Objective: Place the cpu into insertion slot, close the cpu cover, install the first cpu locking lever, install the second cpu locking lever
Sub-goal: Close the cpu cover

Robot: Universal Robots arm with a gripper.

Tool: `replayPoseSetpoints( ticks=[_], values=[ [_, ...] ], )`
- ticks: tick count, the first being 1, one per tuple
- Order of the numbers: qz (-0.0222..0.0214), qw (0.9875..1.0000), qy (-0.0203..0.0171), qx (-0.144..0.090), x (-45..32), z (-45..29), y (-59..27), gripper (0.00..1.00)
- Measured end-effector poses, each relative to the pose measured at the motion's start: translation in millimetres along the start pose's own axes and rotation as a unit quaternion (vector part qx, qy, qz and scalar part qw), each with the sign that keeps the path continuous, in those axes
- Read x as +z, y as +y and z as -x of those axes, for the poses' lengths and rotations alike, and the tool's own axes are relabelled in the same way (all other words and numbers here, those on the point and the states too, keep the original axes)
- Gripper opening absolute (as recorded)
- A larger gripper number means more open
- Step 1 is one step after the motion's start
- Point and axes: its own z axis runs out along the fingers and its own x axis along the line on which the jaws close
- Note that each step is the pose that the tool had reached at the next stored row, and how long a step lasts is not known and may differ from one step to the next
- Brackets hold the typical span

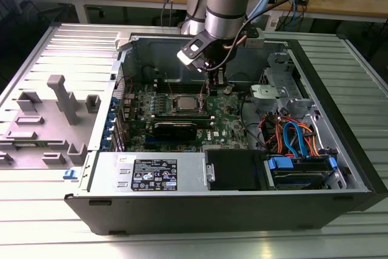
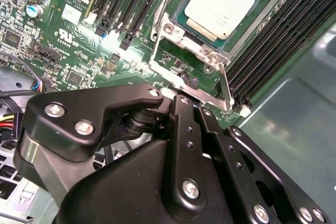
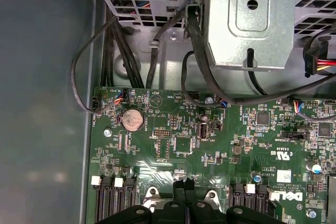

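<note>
The cpu [image 2: 226, 3], a square chip with a dull silver top, lies flat in the insertion slot [image 2: 181, 69] on the green board. The cpu cover [image 2: 181, 32], a thin silvery frame, stands open at one side of the socket. A thin metal lever [image 2: 226, 85] runs along one side of the socket. In both wrist views my gripper [image 3: 184, 187] is shut, fingertips pressed together just above the board beside the socket's edge. They pinch nothing. In the exterior view the gripper [image 1: 210, 89] hangs inside the open computer case, just to the exterior view's right of the cpu [image 1: 185, 102].
Black memory slots [image 2: 273, 40] flank the socket. A metal drive cage [image 3: 247, 19] with black cables [image 3: 194, 51] stands close by, with a coin battery [image 3: 132, 120] on the board. The power supply [image 1: 151, 174] and the case walls hem in the board.
</note>
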Motion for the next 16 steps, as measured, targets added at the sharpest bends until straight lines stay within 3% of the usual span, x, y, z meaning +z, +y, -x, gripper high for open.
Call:
replayPoseSetpoints(
  ticks=[16],
  values=[
    [0.0000, 1.0000, 0.0000, 0.000, 0.2, -0.1, -3.4, 0.11]
  ],
)
